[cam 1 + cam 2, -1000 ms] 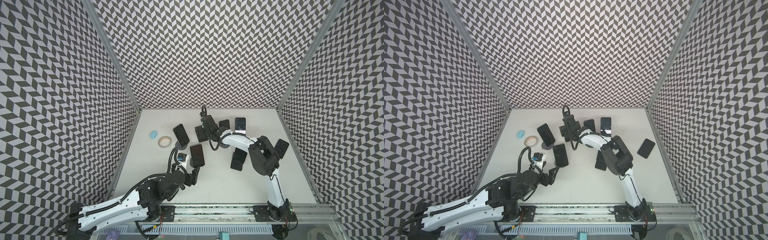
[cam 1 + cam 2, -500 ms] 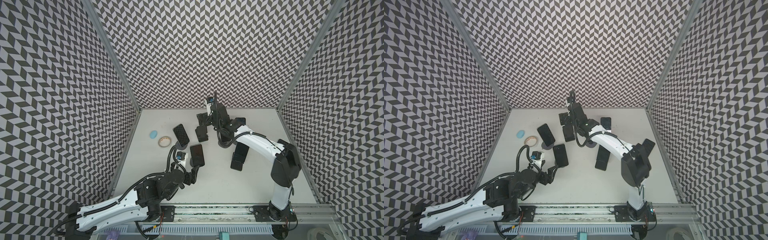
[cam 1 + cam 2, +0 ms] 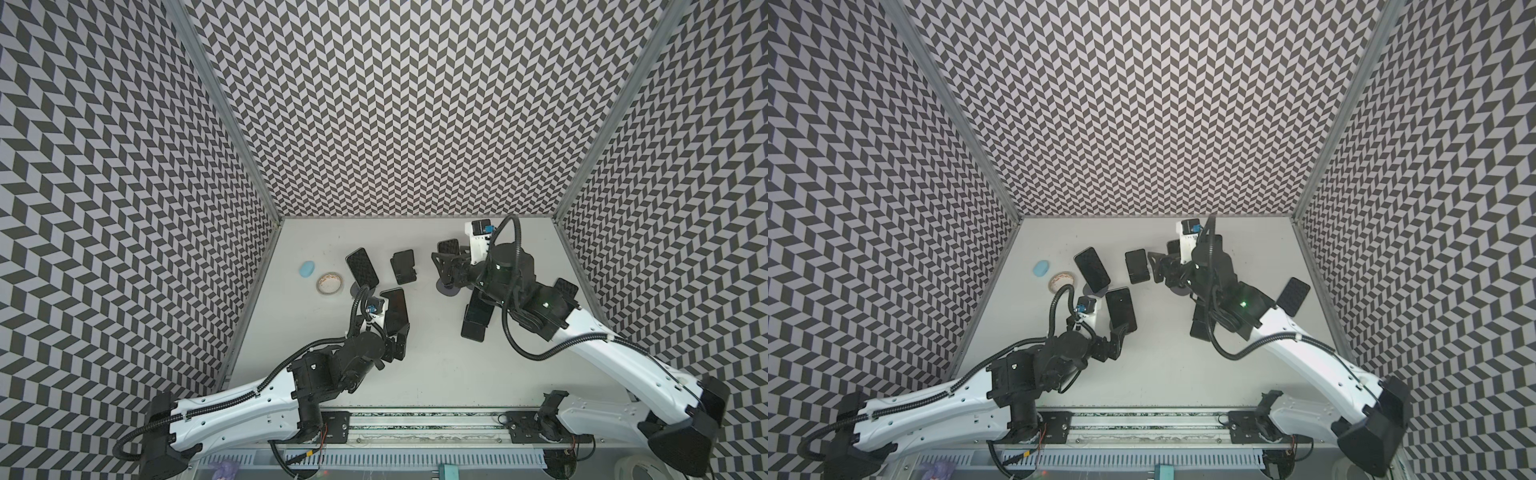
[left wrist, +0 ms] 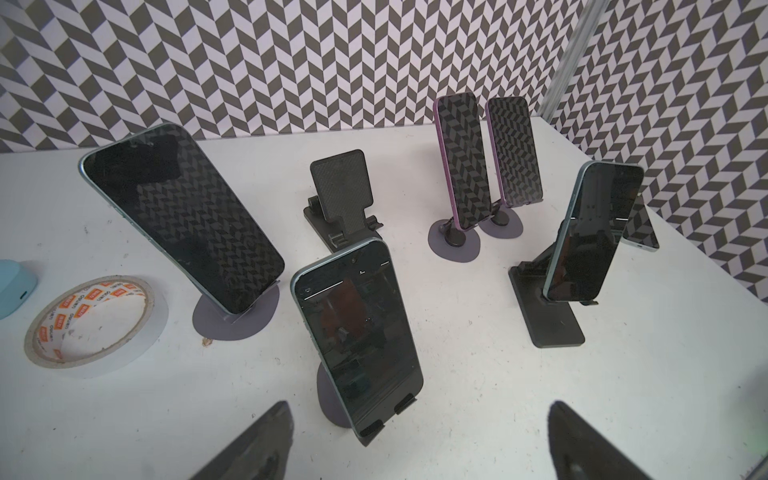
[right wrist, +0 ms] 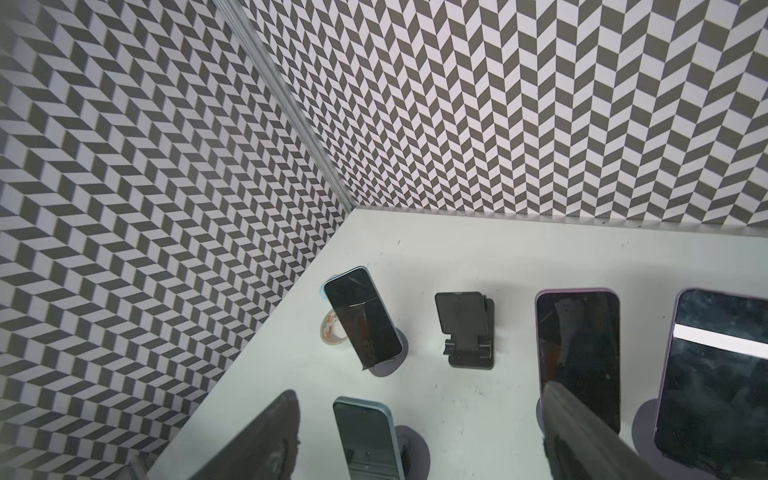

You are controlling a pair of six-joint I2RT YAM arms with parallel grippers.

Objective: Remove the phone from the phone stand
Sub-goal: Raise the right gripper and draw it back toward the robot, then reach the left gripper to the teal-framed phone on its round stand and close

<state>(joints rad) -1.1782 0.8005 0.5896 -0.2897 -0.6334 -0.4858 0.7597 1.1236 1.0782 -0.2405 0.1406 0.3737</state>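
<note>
The phone leans on its phone stand, just ahead of the left claw, whose fingers are wide apart. The right claw is spread too. Five more phones, flat and shiny dark, stand farther off. One ribbed black stand and one round tape roll sit past it. White tabletop, zigzag walls.
</note>
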